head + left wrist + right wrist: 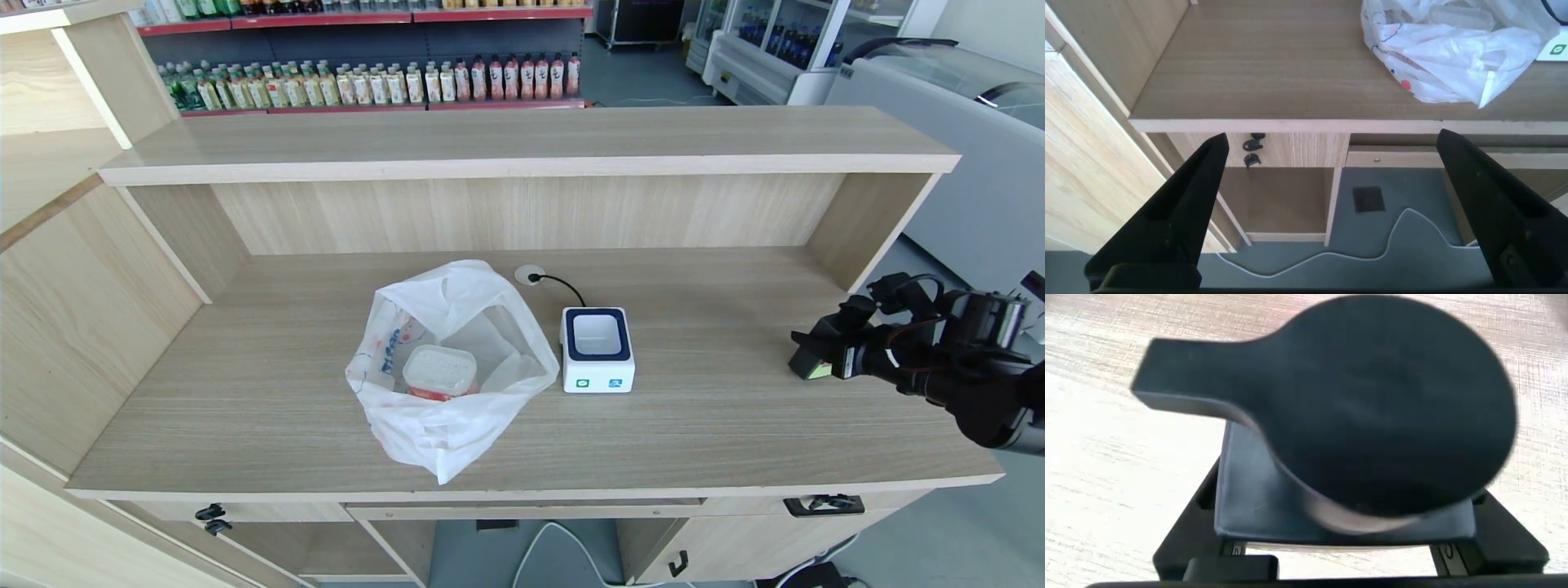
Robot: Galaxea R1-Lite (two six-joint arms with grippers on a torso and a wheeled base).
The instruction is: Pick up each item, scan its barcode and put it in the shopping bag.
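A white plastic shopping bag lies open on the wooden counter, with a white-lidded red tub inside it. Just to its right stands the white barcode scanner with a blue-rimmed window. My right gripper hangs low over the counter's right end, shut on a dark item with a pale label edge. That item covers most of the right wrist view. My left gripper is open and holds nothing, in front of and above the counter's front edge, with the bag beyond it.
A raised shelf and side walls enclose the counter's back and sides. The scanner's black cable runs to a grommet hole. Below the front edge are drawer handles and an open cabinet bay.
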